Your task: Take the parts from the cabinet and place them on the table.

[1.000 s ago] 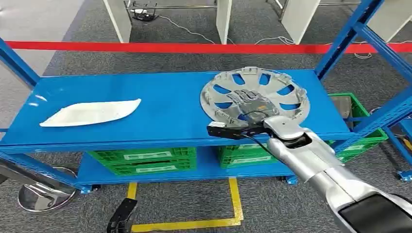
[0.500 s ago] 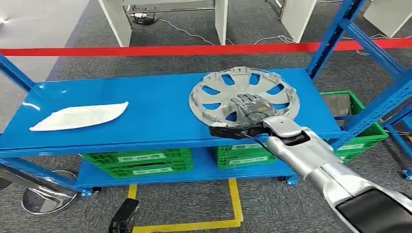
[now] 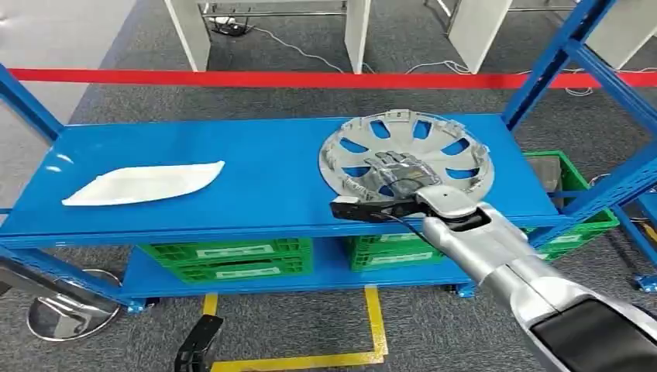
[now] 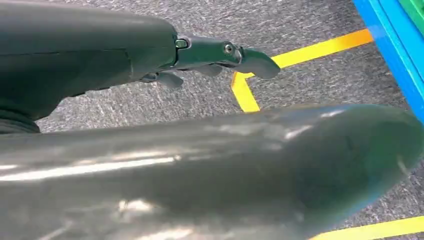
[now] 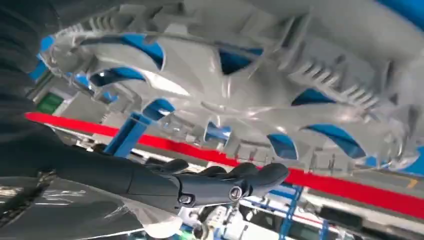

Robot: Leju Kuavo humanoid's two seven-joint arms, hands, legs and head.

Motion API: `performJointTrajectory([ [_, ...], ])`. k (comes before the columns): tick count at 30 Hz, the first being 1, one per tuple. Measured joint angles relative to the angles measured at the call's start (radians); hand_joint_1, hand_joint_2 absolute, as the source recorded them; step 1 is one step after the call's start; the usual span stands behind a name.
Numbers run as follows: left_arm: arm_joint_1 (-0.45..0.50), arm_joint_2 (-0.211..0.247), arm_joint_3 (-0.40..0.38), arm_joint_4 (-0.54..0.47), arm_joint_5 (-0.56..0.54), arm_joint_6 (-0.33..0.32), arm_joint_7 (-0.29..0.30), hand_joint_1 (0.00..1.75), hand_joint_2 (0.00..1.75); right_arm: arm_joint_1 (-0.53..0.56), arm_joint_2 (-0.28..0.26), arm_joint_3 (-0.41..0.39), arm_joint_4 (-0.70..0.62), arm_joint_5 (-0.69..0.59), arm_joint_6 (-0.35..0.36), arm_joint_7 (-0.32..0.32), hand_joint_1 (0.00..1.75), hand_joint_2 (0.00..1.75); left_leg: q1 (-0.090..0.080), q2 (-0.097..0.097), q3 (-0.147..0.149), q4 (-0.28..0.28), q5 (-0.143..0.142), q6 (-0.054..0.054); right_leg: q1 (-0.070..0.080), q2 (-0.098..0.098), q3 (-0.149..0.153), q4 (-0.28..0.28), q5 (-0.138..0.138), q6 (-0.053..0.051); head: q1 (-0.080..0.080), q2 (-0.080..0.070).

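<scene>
i had the right hand (image 3: pixel 397 172) above the round silver plastic wheel cover (image 3: pixel 406 149), fingers close together, as it lay on the blue metal shelf (image 3: pixel 256 186); nothing was clamped yet.

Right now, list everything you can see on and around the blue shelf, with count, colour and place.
wheel cover: one, silver-grey, right part of top shelf.
white panel: one, white, left part of top shelf.
shelf rack: one, blue.
crates: several, green, on lower shelf and at right.
barrier tape: one, red, behind rack.
floor tape: yellow, on carpet in front.
right hand: above the wheel cover's near part.
left hand: dark, hanging above the floor, empty.
</scene>
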Motion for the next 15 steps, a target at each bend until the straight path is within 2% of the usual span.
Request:
performJointTrajectory([
  [1, 0.0, 0.0, 0.0, 0.0, -0.002, 0.0, 0.002, 0.0, 0.0, 0.002, 0.001, 0.0, 0.009, -0.002, 0.001, 0.005, 0.0, 1.75, 0.0, 0.0, 0.0, 0.001, -0.001, 0.001, 0.0, 0.0, -0.031, 0.056, -0.011, 0.003, 0.002, 0.0],
  [2, 0.0, 0.0, 0.0, 0.0, -0.003, 0.0, 0.005, 0.0, 0.0, 0.001, 0.003, 0.0, 0.026, -0.002, 0.0, 0.01, 0.0, 1.75, 0.0, -0.001, 0.001, 0.001, -0.001, 0.001, -0.001, 0.0, -0.037, 0.057, 0.005, 0.003, 0.0, 0.0],
  [3, 0.001, -0.001, 0.0, 0.0, -0.004, 0.0, 0.006, 0.0, 0.0, -0.002, 0.005, 0.0, 0.039, -0.004, -0.002, 0.018, 0.0, 1.75, 0.0, -0.002, 0.002, 0.001, -0.002, 0.002, -0.002, -0.001, -0.019, 0.012, 0.042, 0.002, 0.001, 0.0],
  [5, 0.0, -0.003, -0.001, 0.0, -0.006, 0.0, 0.006, 0.0, 0.0, -0.016, 0.009, -0.003, 0.061, -0.005, -0.003, 0.023, 0.0, 1.75, 0.0, -0.004, 0.006, 0.005, -0.006, -0.003, -0.002, -0.003, 0.067, -0.172, 0.137, -0.004, 0.001, 0.0],
  [6, 0.0, -0.004, -0.001, 0.0, -0.006, 0.0, 0.006, 0.0, 0.0, -0.024, 0.01, -0.003, 0.071, -0.005, -0.003, 0.023, 0.0, 1.75, 0.0, -0.004, 0.005, 0.006, -0.009, -0.007, -0.001, -0.007, 0.093, -0.235, 0.146, -0.008, 0.001, 0.0],
  [7, -0.001, -0.005, -0.001, 0.0, -0.006, 0.0, 0.006, 0.0, 0.0, -0.033, 0.012, -0.004, 0.084, -0.005, -0.002, 0.027, 0.0, 1.75, -0.008, -0.005, -0.001, 0.012, -0.011, -0.013, 0.003, -0.005, 0.117, -0.257, 0.135, -0.011, 0.002, 0.0],
  [10, 0.0, -0.009, -0.003, 0.0, -0.007, 0.0, 0.008, 0.0, 0.0, -0.041, 0.021, -0.011, 0.128, -0.005, 0.005, 0.042, 0.0, 1.75, -0.006, -0.003, 0.0, 0.006, -0.007, -0.027, 0.006, -0.001, 0.111, -0.25, 0.135, -0.024, 0.0, 0.0],
  [11, 0.0, -0.009, -0.004, 0.0, -0.007, 0.001, 0.009, 0.0, 0.0, -0.047, 0.024, -0.015, 0.14, -0.005, 0.008, 0.046, 0.0, 1.75, -0.006, -0.003, 0.0, 0.009, -0.013, -0.033, -0.001, -0.002, 0.115, -0.258, 0.139, -0.031, 0.001, 0.0],
  [12, 0.0, -0.009, -0.006, 0.0, -0.008, 0.001, 0.009, 0.0, 0.0, -0.055, 0.027, -0.018, 0.153, -0.003, 0.012, 0.053, 0.0, 1.75, -0.004, -0.002, -0.005, 0.026, -0.029, -0.04, -0.003, -0.002, 0.118, -0.26, 0.14, -0.035, -0.002, 0.0],
  [13, -0.001, -0.01, -0.007, 0.0, -0.009, 0.001, 0.009, 0.0, 0.0, -0.062, 0.03, -0.018, 0.169, -0.003, 0.013, 0.057, 0.0, 1.75, -0.003, -0.002, -0.026, 0.08, -0.063, -0.044, -0.003, -0.002, 0.12, -0.26, 0.139, -0.042, -0.007, 0.0],
  [15, -0.001, -0.009, -0.008, 0.0, -0.009, 0.001, 0.009, 0.0, 0.0, -0.066, 0.034, -0.019, 0.195, -0.002, 0.017, 0.057, 0.0, 1.75, -0.001, -0.002, -0.099, 0.245, -0.138, -0.05, -0.002, -0.003, 0.122, -0.259, 0.138, -0.044, -0.007, 0.0],
])
